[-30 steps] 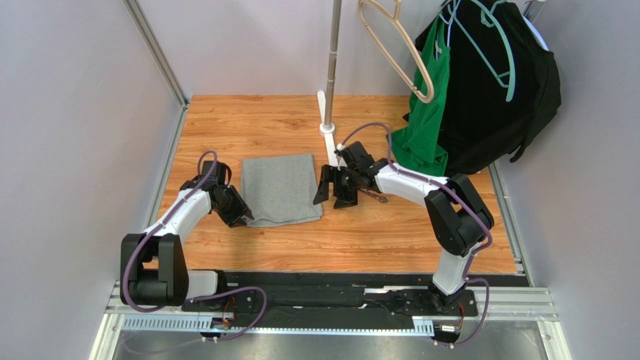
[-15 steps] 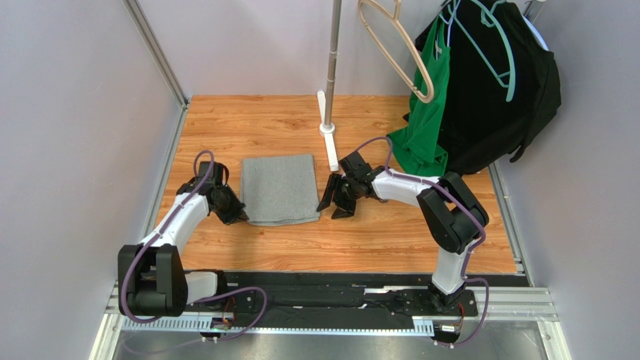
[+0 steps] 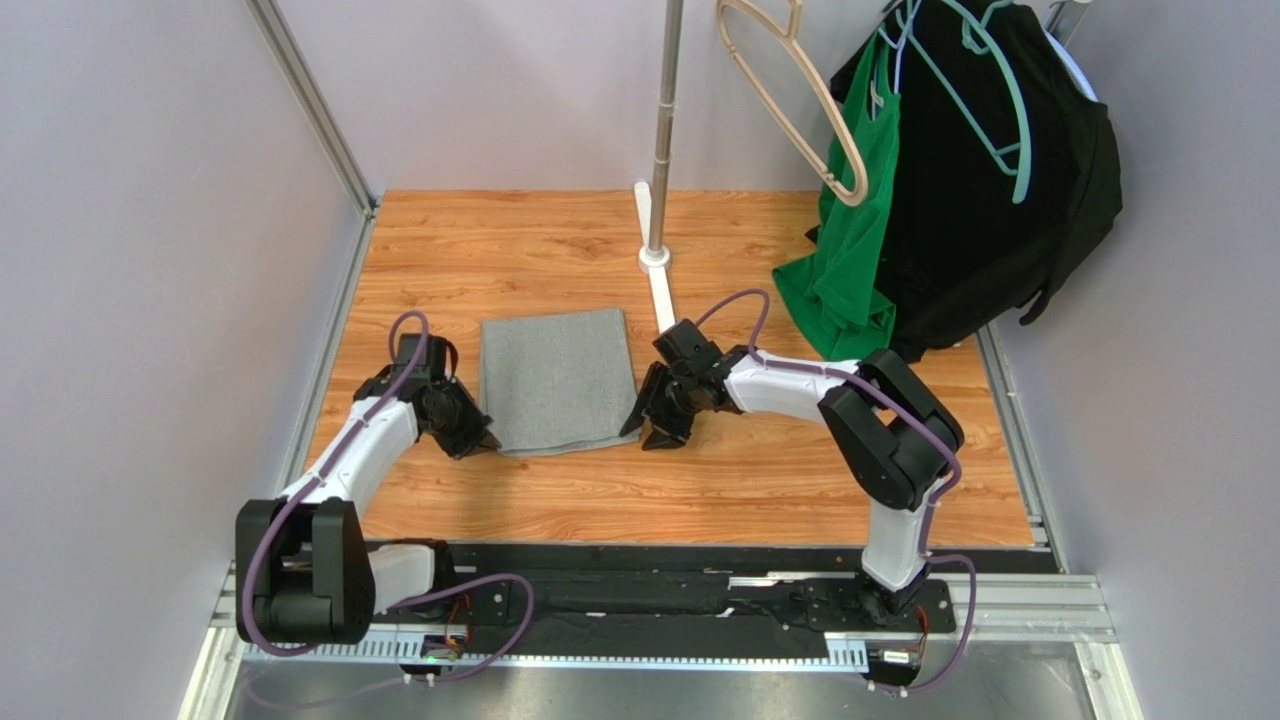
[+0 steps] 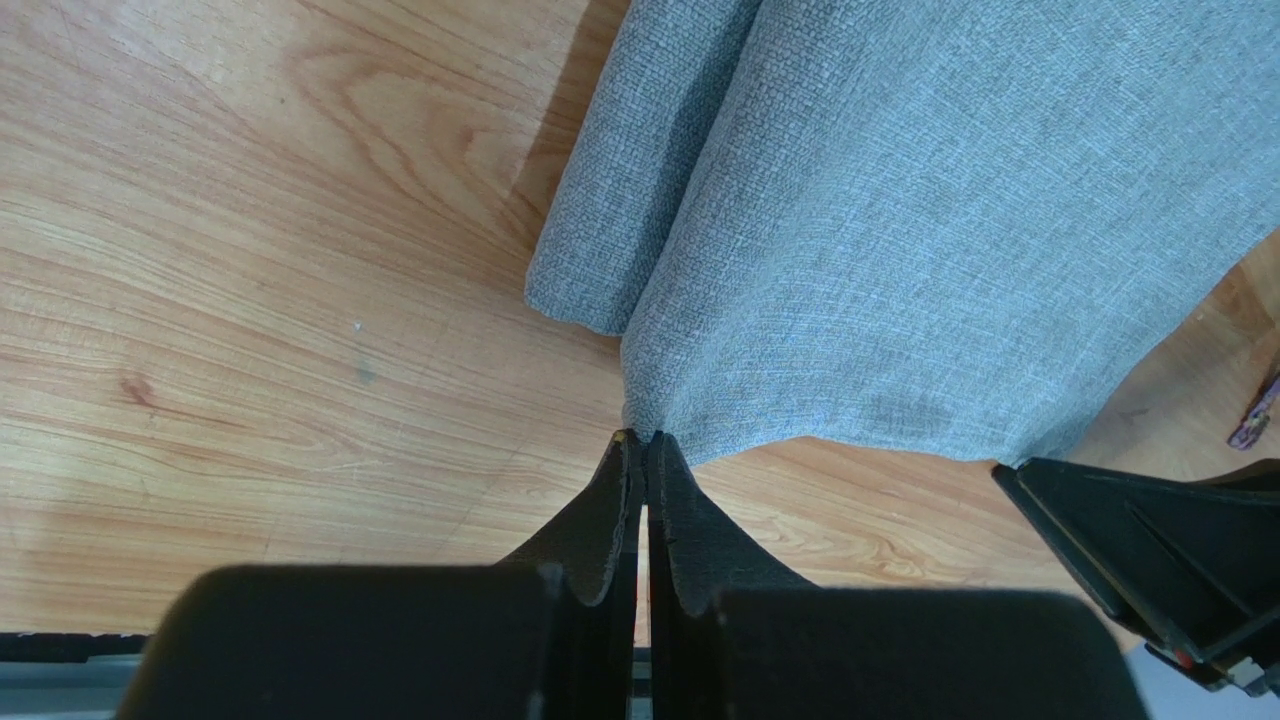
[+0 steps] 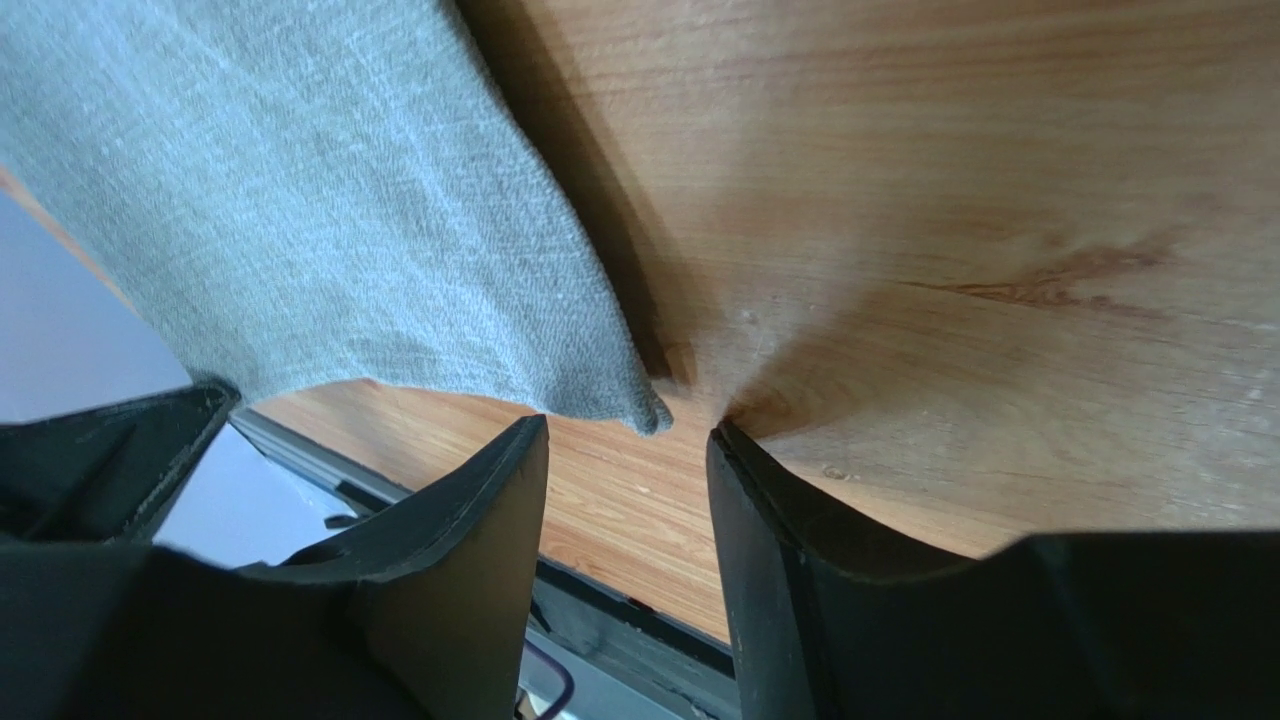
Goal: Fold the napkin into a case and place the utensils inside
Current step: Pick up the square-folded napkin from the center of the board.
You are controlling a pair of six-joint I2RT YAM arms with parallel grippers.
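The grey napkin [image 3: 556, 378] lies flat on the wooden table as a folded rectangle. My left gripper [image 3: 484, 444] is at its near-left corner. In the left wrist view the left gripper [image 4: 645, 443] is shut, pinching the napkin [image 4: 962, 210] right at that corner. My right gripper [image 3: 655, 425] is at the near-right corner. In the right wrist view the right gripper [image 5: 628, 428] is open, with the corner of the napkin [image 5: 301, 195] just ahead of the gap. Of the utensils, only a purplish tip [image 4: 1252, 416] shows beside the right gripper's fingers [image 4: 1157, 555].
A rack pole [image 3: 661, 135] on a white foot [image 3: 657, 278] rises behind the napkin. A green garment [image 3: 849, 255] and a black garment [image 3: 992, 180] hang at the back right beside a beige hanger [image 3: 796, 90]. Grey walls bound the table on both sides.
The left gripper closed on the napkin's near-left corner. The right arm came down to the near-right corner while its jaws narrowed.
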